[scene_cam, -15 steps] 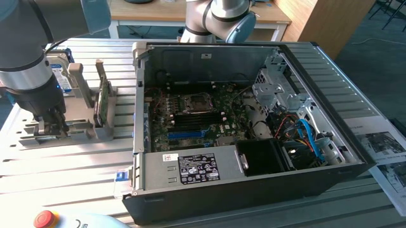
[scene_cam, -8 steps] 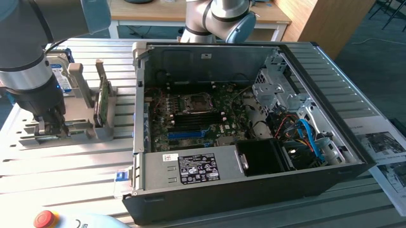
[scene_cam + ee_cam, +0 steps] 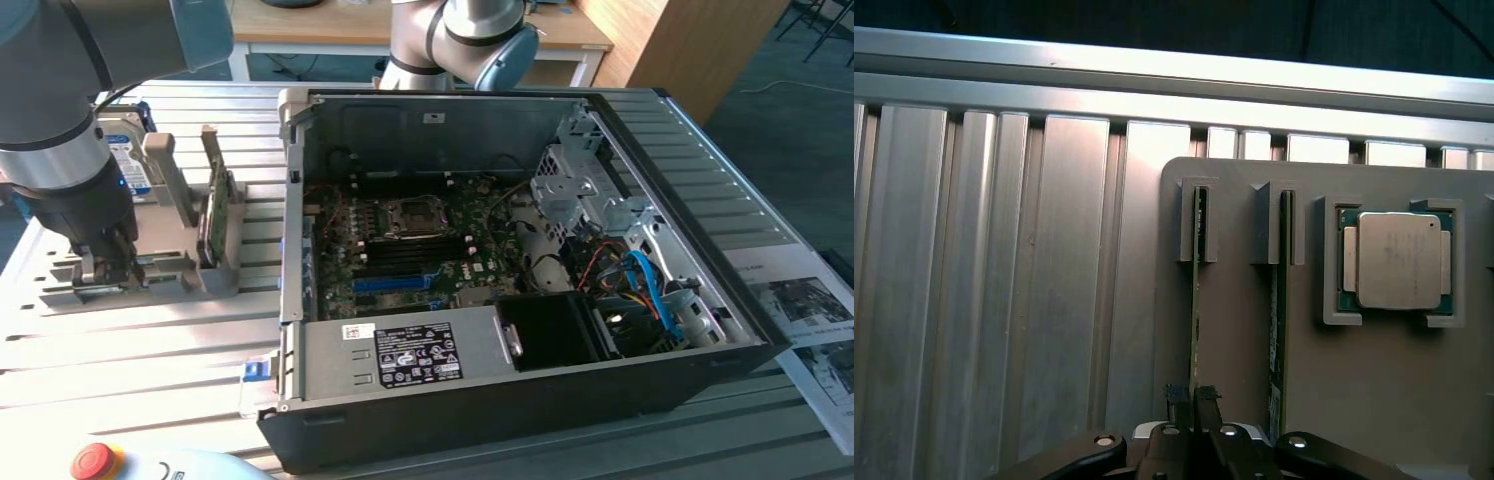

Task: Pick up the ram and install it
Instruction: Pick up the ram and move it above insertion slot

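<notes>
Computer case (image 3: 534,400), open-topped. Off its side at the exterior view's left: grey holder (image 3: 171,272), green card on edge (image 3: 214,215), gripper (image 3: 104,278) down at holder.

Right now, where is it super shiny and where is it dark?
Exterior view: sun glares white on the slatted table, while the computer case is shadowy inside. Wrist view: the metal rail shines brightest; the processor chip glints softly.

Ribbed metal tabletop (image 3: 134,350), brightly lit, wooden desk (image 3: 320,28) behind, wooden panel (image 3: 681,40), dark carpet (image 3: 794,105)
</notes>
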